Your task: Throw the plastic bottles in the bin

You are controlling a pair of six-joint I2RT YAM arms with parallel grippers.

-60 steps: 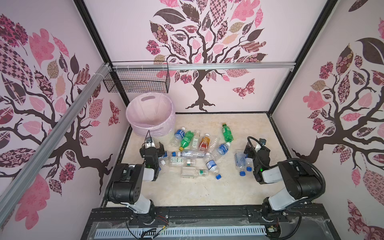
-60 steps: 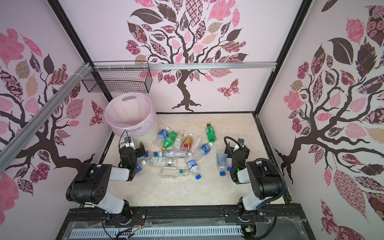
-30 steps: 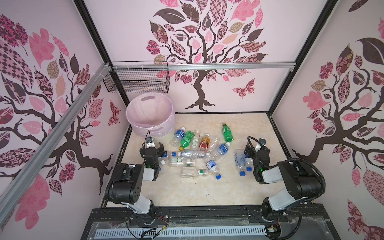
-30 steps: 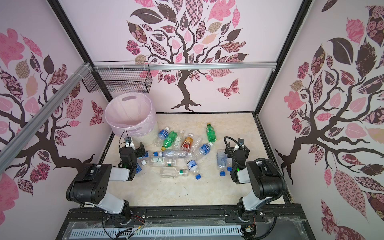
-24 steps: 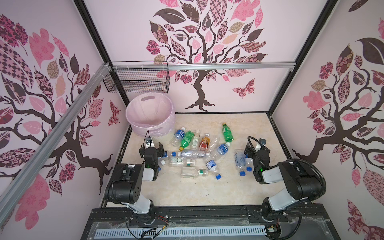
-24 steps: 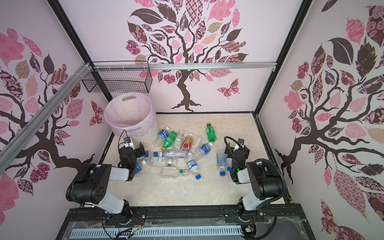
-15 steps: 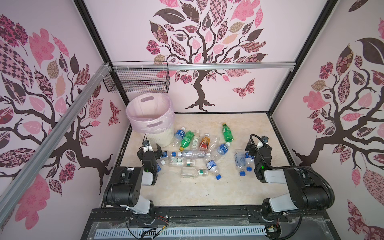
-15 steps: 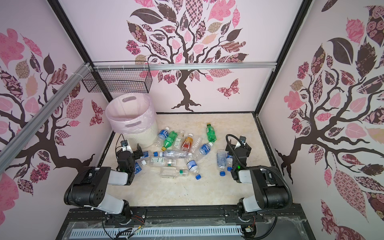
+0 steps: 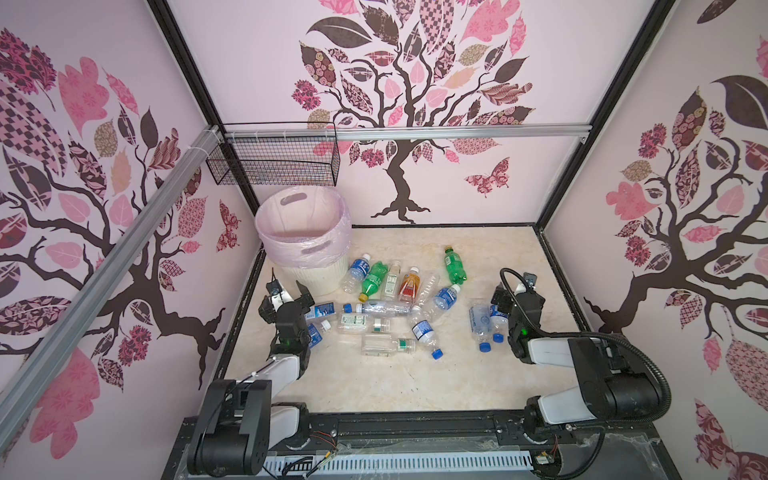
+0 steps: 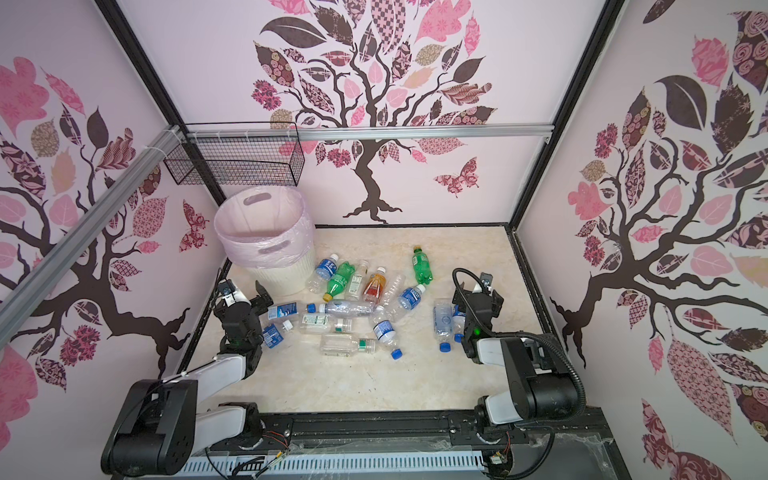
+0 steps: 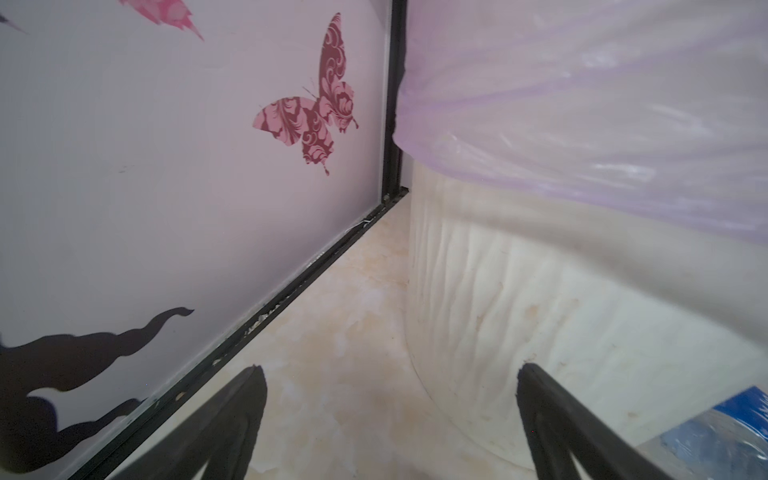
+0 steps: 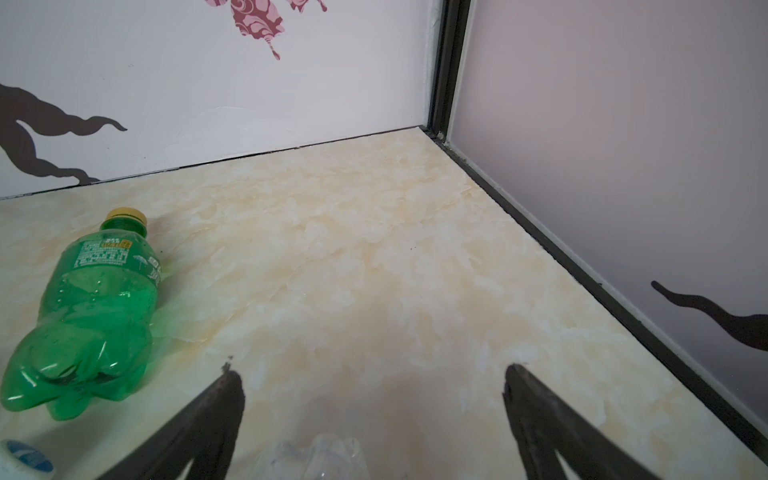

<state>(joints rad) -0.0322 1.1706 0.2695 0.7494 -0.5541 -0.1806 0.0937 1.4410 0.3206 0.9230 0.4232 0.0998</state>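
Observation:
Several plastic bottles point(image 9: 376, 309) lie scattered over the middle of the marble floor in both top views, among them a green one point(image 9: 455, 264) and an orange-red one point(image 9: 408, 284). The pink-lined bin point(image 9: 303, 232) stands at the back left. My left gripper point(image 9: 289, 291) is open and empty, low beside the bin wall point(image 11: 540, 291), with a blue-labelled bottle point(image 11: 715, 432) next to it. My right gripper point(image 9: 517, 297) is open and empty above a clear bottle point(image 12: 316, 457); the green bottle point(image 12: 95, 316) lies off to one side.
A black wire mesh basket point(image 9: 274, 160) hangs on the rail above the bin. The left wall point(image 11: 166, 208) runs close by the left gripper. The right wall point(image 12: 623, 166) and back corner stand ahead of the right gripper. Two clear bottles point(image 9: 478, 320) lie by the right arm.
The left gripper has moved up and aside, the right has hardly moved, and both grippers stay open. The bin's white lower wall now shows below its liner. The bottles lie as before.

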